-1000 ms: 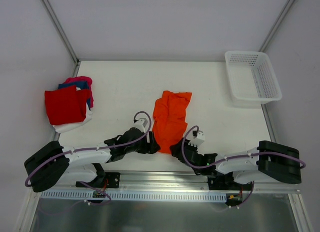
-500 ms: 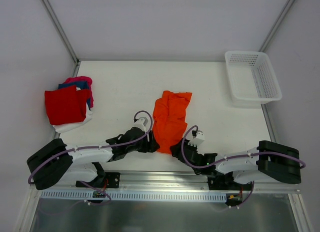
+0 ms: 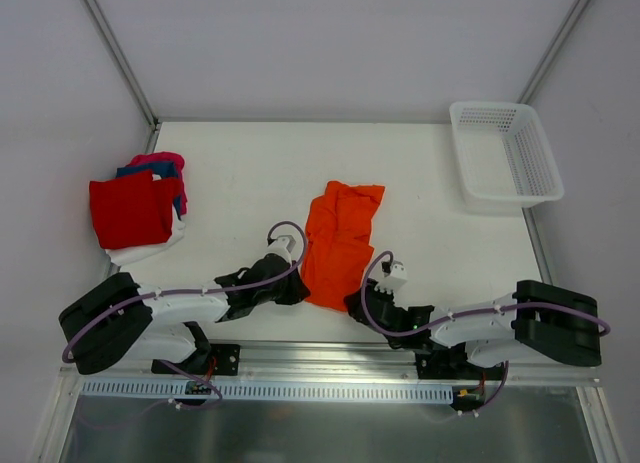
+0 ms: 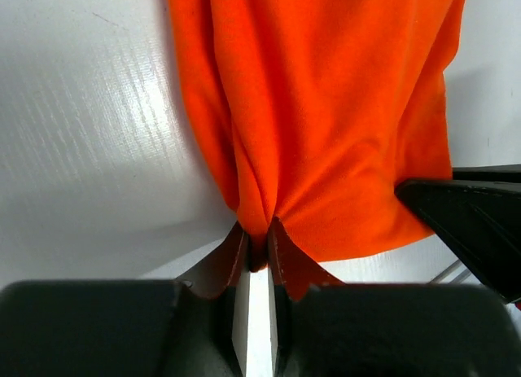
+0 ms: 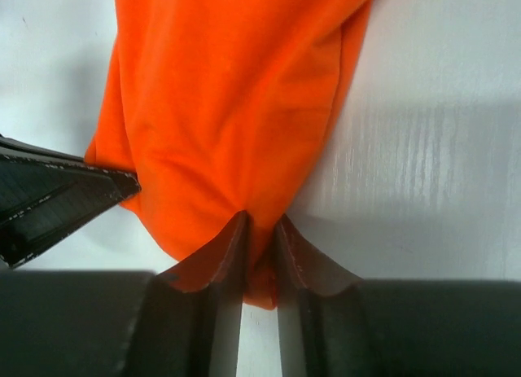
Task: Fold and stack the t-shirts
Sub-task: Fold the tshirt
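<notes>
Both tools have just nipped shut: left tool (image 4: 258, 251) and right tool (image 5: 259, 238) each pinch the near hem of the orange t-shirt (image 3: 340, 238), lying well right of the folded stack (image 3: 135, 211); judged ready for spreading.

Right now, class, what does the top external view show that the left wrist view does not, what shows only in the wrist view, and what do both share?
Only the top external view: the pile of folded cloth t-shirts, red on top, on the left of the white table, and the white plastic mesh basket at the far right corner. Only the left wrist view: close up, the left gripper, jaws shut on a bunched fold of the bright orange cloth t-shirt. Both: that orange t-shirt lying on the table.
</notes>
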### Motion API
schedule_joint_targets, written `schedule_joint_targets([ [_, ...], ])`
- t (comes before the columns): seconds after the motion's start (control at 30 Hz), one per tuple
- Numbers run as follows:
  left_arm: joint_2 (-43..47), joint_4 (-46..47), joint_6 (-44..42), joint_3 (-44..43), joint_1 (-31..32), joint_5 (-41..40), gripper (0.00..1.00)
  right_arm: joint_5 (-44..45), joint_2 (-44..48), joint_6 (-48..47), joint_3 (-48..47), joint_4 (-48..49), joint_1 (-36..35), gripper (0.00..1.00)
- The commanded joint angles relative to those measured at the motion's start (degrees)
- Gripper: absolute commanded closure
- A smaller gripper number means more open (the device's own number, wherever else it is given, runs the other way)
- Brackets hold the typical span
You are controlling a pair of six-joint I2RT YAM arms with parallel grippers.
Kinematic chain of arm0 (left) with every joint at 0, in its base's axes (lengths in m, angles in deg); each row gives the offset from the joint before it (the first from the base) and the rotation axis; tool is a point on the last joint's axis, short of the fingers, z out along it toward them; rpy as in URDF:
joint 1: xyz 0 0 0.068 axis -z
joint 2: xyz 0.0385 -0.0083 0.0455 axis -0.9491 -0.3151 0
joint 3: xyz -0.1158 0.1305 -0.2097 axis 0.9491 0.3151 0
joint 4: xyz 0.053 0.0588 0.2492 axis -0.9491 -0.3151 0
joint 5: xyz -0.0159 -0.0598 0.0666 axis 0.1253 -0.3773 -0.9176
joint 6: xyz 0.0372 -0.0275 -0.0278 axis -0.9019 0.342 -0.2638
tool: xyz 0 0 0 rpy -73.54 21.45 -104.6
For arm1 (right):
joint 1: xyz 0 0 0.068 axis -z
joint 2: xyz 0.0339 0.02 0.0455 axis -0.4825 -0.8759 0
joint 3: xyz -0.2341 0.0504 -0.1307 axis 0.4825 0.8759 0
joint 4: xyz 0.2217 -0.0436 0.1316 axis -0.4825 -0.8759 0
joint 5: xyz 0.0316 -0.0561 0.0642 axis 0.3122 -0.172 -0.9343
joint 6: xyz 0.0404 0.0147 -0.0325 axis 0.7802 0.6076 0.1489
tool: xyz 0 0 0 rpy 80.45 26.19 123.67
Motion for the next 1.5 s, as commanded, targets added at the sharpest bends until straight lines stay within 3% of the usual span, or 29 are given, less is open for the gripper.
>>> schedule_joint_targets([
  [0.0, -1.3, -5.3, -0.9, 1.4, -0.2, -0.1, 0.95, -2.0, -1.2, -0.4, 0.6, -3.7, 0.2, 0.79],
  [0.03, -1.4, -5.3, -0.8, 1.4, -0.2, 0.0, 0.98, -2.4, -1.3, -0.3, 0.8, -3.7, 0.4, 0.88],
  [0.13, -1.6, -5.3, -0.6, 1.3, -0.1, 1.0, 1.0, -2.9, -1.6, 0.1, 1.1, -3.7, 0.5, 1.0],
  [0.43, 3.2, -5.9, 1.3, 3.5, 2.4, 2.1, 1.0, -3.4, 1.6, 3.4, 2.4, -7.4, -2.5, 1.0],
  [0.7, 11.9, -14.5, 6.1, 3.1, 8.7, -2.9, 1.0, 4.6, 5.2, 8.6, -7.5, -30.8, -13.4, 1.0],
  [0.9, 18.6, -22.3, 3.4, -2.0, 10.3, -9.1, 1.0, 12.2, 7.2, 7.9, -16.8, -45.1, -15.9, 1.0],
  [1.1, 12.2, -25.6, -1.2, -9.9, 9.5, -14.6, 1.0, 14.5, 10.5, 3.3, -16.0, -45.3, -11.1, 1.0],
  [1.47, 1.4, -25.7, -8.4, -22.4, 3.0, -14.5, 1.0, 12.8, 15.9, -9.7, -15.2, -41.0, 2.3, 1.0],
])
